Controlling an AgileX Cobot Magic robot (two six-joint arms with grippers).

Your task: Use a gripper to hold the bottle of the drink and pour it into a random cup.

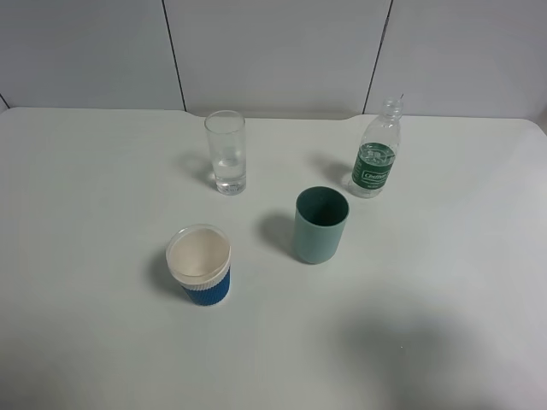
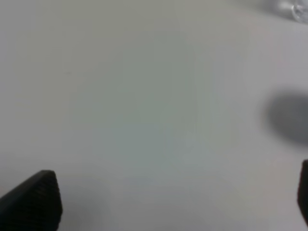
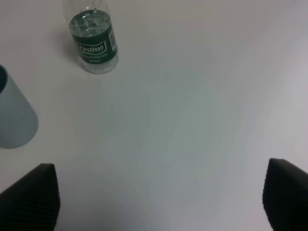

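The small clear bottle of the drink [image 1: 375, 157] with a green label stands upright at the back right of the white table; it also shows in the right wrist view [image 3: 94, 43]. The tall clear glass cup [image 1: 226, 152] stands at the back centre-left. Neither gripper shows in the high view. My right gripper [image 3: 159, 197] is open and empty over bare table, well short of the bottle. My left gripper [image 2: 173, 197] is open and empty above bare table; a sliver of glass [image 2: 296, 9] shows at that view's corner.
A teal opaque cup [image 1: 320, 225] stands in the middle of the table, in front of the bottle, also in the right wrist view [image 3: 14, 115]. A blue ribbed cup with a white rim [image 1: 199, 264] stands front left. The table's [image 1: 444, 282] back edge meets a white wall.
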